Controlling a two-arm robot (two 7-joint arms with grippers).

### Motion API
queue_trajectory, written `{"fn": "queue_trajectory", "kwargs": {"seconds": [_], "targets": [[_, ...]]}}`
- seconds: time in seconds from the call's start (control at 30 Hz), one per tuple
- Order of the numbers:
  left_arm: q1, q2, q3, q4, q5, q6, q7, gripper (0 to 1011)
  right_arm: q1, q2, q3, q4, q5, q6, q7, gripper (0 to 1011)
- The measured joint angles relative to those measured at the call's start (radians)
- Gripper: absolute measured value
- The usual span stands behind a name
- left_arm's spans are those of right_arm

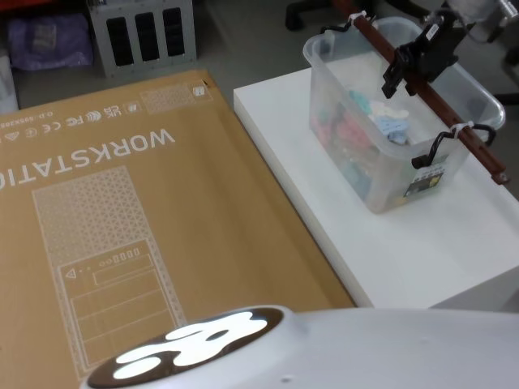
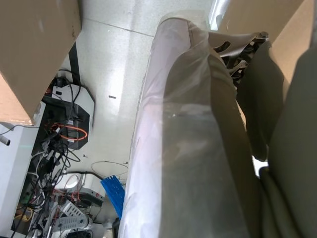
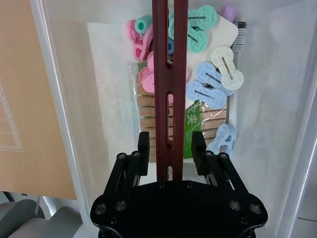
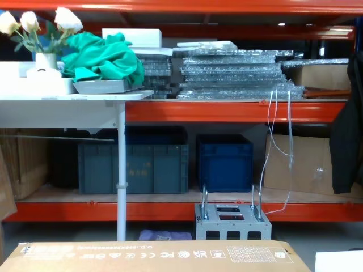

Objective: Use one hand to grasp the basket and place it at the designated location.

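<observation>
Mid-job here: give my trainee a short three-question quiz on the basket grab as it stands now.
1. True or false: the right pincer has its fingers on either side of the handle, not yet closed on it.
2. What does the basket stand on? A) white table B) cardboard box C) floor
3. Fill in: the handle is tied to the basket's wire loops with white ____.

Key: 1 true. 2 A, the white table; the cardboard box lies beside it. 3 zip ties.
</observation>
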Motion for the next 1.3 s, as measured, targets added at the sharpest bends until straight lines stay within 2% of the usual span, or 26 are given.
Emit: {"fn": "queue_trajectory", "kwargs": {"seconds": [0.3, 0.37, 0.4, 0.43, 0.47, 0.6, 0.93, 1.03, 1.2, 1.3], "targets": [[0.0, 0.0, 0.0, 0.0, 0.0, 0.0, 0.0, 0, 0.0, 0.001, 0.0, -0.001, 0.001, 0.0, -0.002, 764], [0.0, 0.0, 0.0, 0.0, 0.0, 0.0, 0.0, 0, 0.0, 0.001, 0.0, -0.001, 0.001, 0.0, -0.002, 782], [0.0, 0.0, 0.0, 0.0, 0.0, 0.0, 0.0, 0, 0.0, 0.001, 0.0, -0.002, 0.001, 0.0, -0.002, 855], [0.0, 0.0, 0.0, 0.0, 0.0, 0.0, 0.0, 0, 0.0, 0.001, 0.0, -0.002, 0.001, 0.0, -0.002, 855], [0.0, 0.0, 0.0, 0.0, 0.0, 0.0, 0.0, 0, 0.0, 0.001, 0.0, -0.002, 0.001, 0.0, -0.003, 908], [0.0, 0.0, 0.0, 0.0, 0.0, 0.0, 0.0, 0, 0.0, 0.001, 0.0, -0.002, 0.001, 0.0, -0.003, 999], [0.0, 0.0, 0.0, 0.0, 0.0, 0.0, 0.0, 0, -0.002, 0.002, 0.003, -0.006, -0.001, 0.0, -0.003, 1001], [0.0, 0.0, 0.0, 0.0, 0.0, 0.0, 0.0, 0, -0.005, 0.003, 0.006, -0.016, -0.015, 0.002, -0.003, 1001], [0.0, 0.0, 0.0, 0.0, 0.0, 0.0, 0.0, 0, 0.005, 0.011, 0.009, -0.058, -0.058, 0.025, -0.002, 1001], [0.0, 0.0, 0.0, 0.0, 0.0, 0.0, 0.0, 0, 0.021, 0.027, 0.01, -0.12, -0.107, 0.06, -0.002, 1001]]}}
